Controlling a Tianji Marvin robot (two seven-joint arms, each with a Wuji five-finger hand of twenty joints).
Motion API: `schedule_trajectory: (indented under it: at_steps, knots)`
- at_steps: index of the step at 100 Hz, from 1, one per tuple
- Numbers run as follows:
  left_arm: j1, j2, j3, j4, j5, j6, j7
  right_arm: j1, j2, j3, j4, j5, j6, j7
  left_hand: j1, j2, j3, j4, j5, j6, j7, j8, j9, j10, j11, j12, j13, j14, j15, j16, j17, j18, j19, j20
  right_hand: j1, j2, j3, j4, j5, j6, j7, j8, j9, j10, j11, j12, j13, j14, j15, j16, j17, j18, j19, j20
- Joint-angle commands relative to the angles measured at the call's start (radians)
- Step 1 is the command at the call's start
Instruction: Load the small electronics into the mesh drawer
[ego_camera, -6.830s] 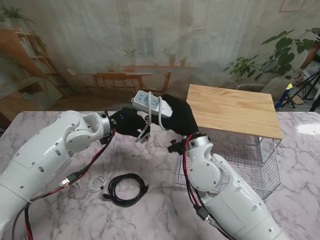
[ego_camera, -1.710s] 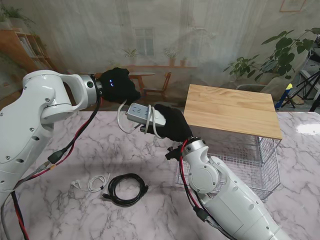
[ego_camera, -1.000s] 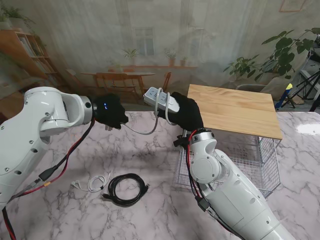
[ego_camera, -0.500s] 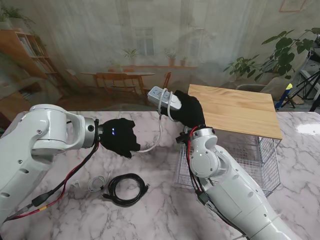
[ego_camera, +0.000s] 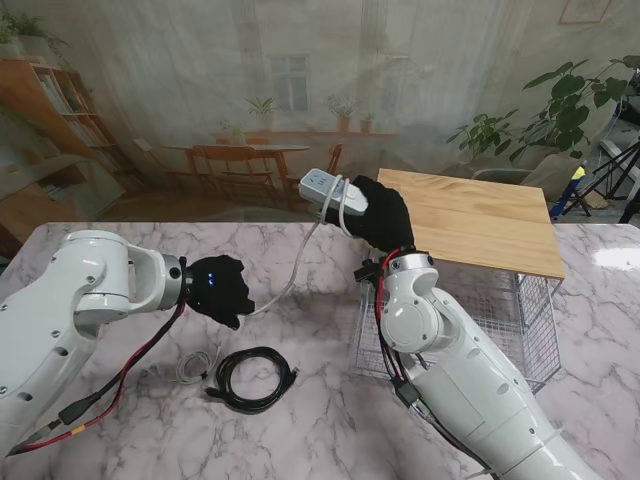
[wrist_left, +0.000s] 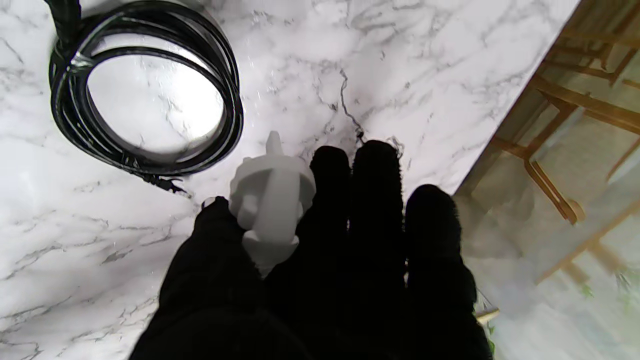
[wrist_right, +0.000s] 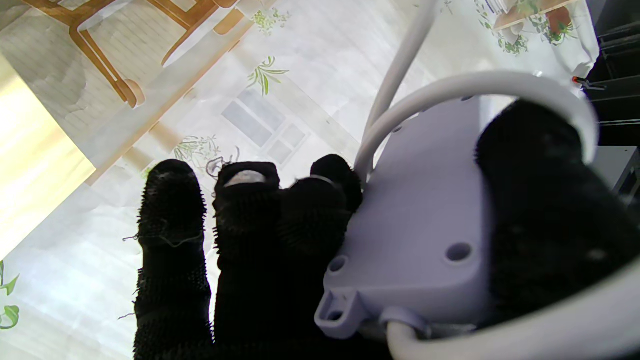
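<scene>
My right hand (ego_camera: 378, 212) holds the white power strip (ego_camera: 322, 187) up high, past the far edge of the worktop (ego_camera: 120, 440) and next to the wooden top (ego_camera: 470, 215). My fingers (wrist_right: 240, 235) and thumb are wrapped tight around it. My left hand (ego_camera: 222, 288) is low over the worktop and pinches the white plug (wrist_left: 270, 200) between thumb and fingers. The white cord (ego_camera: 290, 270) runs between my two hands.

A moment ago my left hand was up high near the strip. Now it has come down and toward me, so the cord is pulled out longer. My right hand has moved the strip a bit closer to the wooden top. I think this helps, because a loose cord could catch on the wire side.

The mesh drawer (ego_camera: 500, 330) sits under the wooden top, on my right. Nothing I can see is in it yet. The black cable (ego_camera: 252, 378) and the small white cable (ego_camera: 188, 366) lie on the worktop near me, just where they were before. They go in later, I think.
</scene>
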Motion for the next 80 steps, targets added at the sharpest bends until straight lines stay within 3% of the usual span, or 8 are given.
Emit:
schedule_trajectory:
  at_steps: [1,26,46,56,65,80]
  knots:
    - [-0.001,0.012,0.026,0.034,0.007,-0.034,-0.021,0.008,0.001,0.02,-0.02,0.002,0.005,-0.02,0.069,-0.01,0.017,-0.003,0.02,-0.15,0.027,-0.004,0.031,-0.039,-0.005,-0.004,0.029,-0.001,-0.019,-0.003,0.009,-0.01,-0.008,-0.006,0.237,0.237,0.246,0.006,-0.007,-0.346,0.115,0.012,0.053,-0.087,0.058,-0.004,0.025,-0.061,0.093,0.016,-0.004,0.002,0.015,-0.008]
    - [-0.036,0.013,0.096,0.085,0.011,-0.03,0.007,0.003,-0.001,0.03,-0.034,0.013,0.014,-0.024,0.067,-0.01,0.015,-0.004,0.016,-0.155,0.03,-0.005,0.028,-0.042,-0.004,-0.004,0.028,-0.003,-0.022,-0.003,0.009,-0.009,-0.01,-0.007,0.238,0.237,0.246,0.007,-0.008,-0.345,0.116,0.011,0.053,-0.086,0.059,-0.005,0.025,-0.061,0.095,0.016,-0.004,0.001,0.015,-0.008]
    - [0.002,0.014,0.081,0.03,-0.055,-0.06,0.038,0.018,0.0,0.017,-0.016,0.002,0.024,-0.017,0.069,-0.015,0.016,-0.004,0.018,-0.151,0.036,-0.012,0.032,-0.039,0.001,-0.005,0.031,0.001,-0.018,-0.001,0.012,-0.01,-0.005,-0.005,0.239,0.238,0.246,0.007,-0.008,-0.344,0.117,0.01,0.053,-0.085,0.06,-0.006,0.025,-0.061,0.095,0.016,-0.005,0.002,0.015,-0.009]
    - [0.022,0.041,0.087,-0.02,-0.074,-0.06,0.094,0.034,-0.001,0.004,0.004,-0.003,0.029,-0.014,0.07,-0.018,0.017,-0.004,0.02,-0.147,0.04,-0.016,0.034,-0.035,0.004,-0.005,0.033,0.002,-0.013,0.001,0.012,-0.008,-0.002,-0.004,0.24,0.238,0.246,0.007,-0.008,-0.343,0.117,0.009,0.053,-0.085,0.06,-0.007,0.025,-0.059,0.095,0.016,-0.005,0.002,0.015,-0.009]
    - [0.046,0.066,0.086,-0.069,-0.01,-0.06,0.208,0.054,-0.002,-0.01,0.031,-0.013,0.037,-0.01,0.068,-0.017,0.017,-0.004,0.022,-0.145,0.044,-0.02,0.04,-0.036,0.01,-0.003,0.04,0.0,-0.005,0.003,0.018,-0.007,0.005,-0.002,0.239,0.238,0.245,0.007,-0.007,-0.343,0.117,0.009,0.053,-0.085,0.06,-0.007,0.025,-0.059,0.095,0.016,-0.007,0.003,0.014,-0.009]
    - [0.088,0.063,0.048,-0.124,0.043,-0.06,0.273,0.081,-0.005,-0.031,0.07,-0.017,0.047,-0.004,0.07,-0.02,0.019,-0.003,0.026,-0.136,0.047,-0.027,0.048,-0.033,0.029,0.005,0.049,0.0,0.021,0.014,0.026,-0.007,0.022,0.003,0.24,0.237,0.245,0.007,-0.007,-0.343,0.118,0.009,0.053,-0.085,0.06,-0.007,0.025,-0.058,0.095,0.016,-0.008,0.004,0.015,-0.009]
